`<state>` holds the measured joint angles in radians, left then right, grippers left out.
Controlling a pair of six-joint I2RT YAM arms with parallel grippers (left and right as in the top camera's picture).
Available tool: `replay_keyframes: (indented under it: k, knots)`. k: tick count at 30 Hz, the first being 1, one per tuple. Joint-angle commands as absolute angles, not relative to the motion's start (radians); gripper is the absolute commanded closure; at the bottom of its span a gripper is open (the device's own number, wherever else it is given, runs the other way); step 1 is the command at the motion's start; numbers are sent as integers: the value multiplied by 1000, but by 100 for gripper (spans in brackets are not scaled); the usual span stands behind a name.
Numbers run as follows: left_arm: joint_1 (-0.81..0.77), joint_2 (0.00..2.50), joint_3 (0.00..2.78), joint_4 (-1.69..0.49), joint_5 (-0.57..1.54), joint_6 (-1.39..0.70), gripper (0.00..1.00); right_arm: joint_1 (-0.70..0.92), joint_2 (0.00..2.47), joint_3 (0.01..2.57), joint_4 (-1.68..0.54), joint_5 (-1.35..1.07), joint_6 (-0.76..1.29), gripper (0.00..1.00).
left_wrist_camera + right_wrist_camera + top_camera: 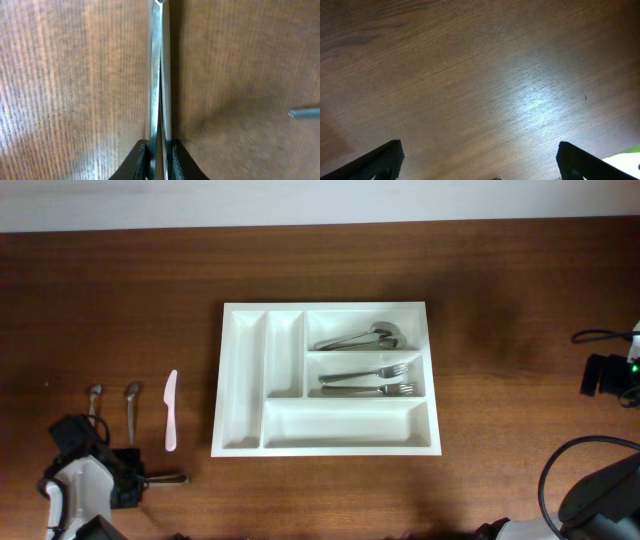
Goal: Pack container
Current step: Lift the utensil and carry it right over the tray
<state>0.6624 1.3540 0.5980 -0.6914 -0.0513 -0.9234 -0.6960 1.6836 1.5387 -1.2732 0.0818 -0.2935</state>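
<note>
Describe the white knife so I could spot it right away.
Find the big white tray in the middle of the wooden table. Left of it, three utensils lie side by side on the wood. The knife is nearest the tray and the only white one; the other two are metal.

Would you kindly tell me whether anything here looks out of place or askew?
Only mildly: the metal utensil pinched by the left gripper lies left-to-right, while the two spoons and white knife beside it lie front-to-back. Nothing looks spilled or damaged.
</note>
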Motion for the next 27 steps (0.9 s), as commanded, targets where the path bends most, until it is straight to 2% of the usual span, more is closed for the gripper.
replay_keyframes:
  k: [1,8,13,16,21,25,27]
  knots:
    - [664,1357,726,-717,-24,-826,91,-694,1662,1537,-1270,80,-299,1]
    - [660,1357,921,-826,7,-813,94,-694,1662,1537,-1270,80,-299,1]
    - [613,1357,1011,-848,170,-793,94,-694,1662,1537,-1270,80,-299,1]
    - [532,1357,1041,-812,242,-700,94,-694,1662,1537,-1270,80,-299,1]
    - [346,1357,1092,-745,386,-384,93,-694,1662,1537,-1270,80,-299,1]
    - [165,1357,1140,-745,423,-234,92,-694,1662,1537,-1270,80,-299,1]
    - [67,1357,1156,-739,422,-197,89,-694,1662,1537,-1270,80,-299,1]
